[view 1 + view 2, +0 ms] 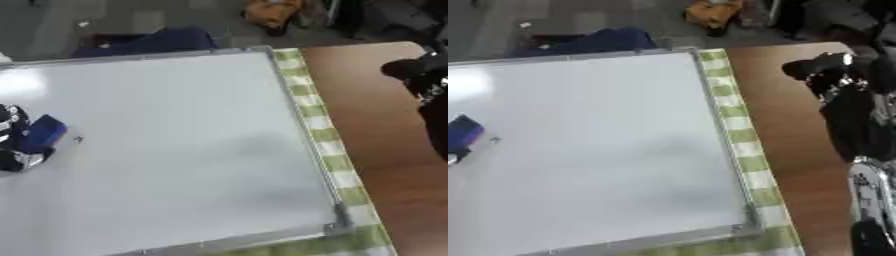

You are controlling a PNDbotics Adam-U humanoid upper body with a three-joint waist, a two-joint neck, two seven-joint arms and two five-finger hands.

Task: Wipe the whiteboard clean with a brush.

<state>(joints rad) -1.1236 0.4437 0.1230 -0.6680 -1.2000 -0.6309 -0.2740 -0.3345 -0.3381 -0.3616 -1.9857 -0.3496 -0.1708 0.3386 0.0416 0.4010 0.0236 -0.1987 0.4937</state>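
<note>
Blue block-shaped brush held in the curled fingers of the black-and-silver left hand at the left edge of the big metal-framed whiteboard, long axis slanting up and away from the fingers, with a small dark mark just beside it on the side away from the fingers. Black right hand well apart over the brown wooden desk, beyond the green-checked cloth; its fingers impossible to judge, and no writing or brand legible anywhere.

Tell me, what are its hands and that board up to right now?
Left hand holds blue brush on whiteboard. Right hand over bare table, fingers unclear. Small mark beside brush.
</note>
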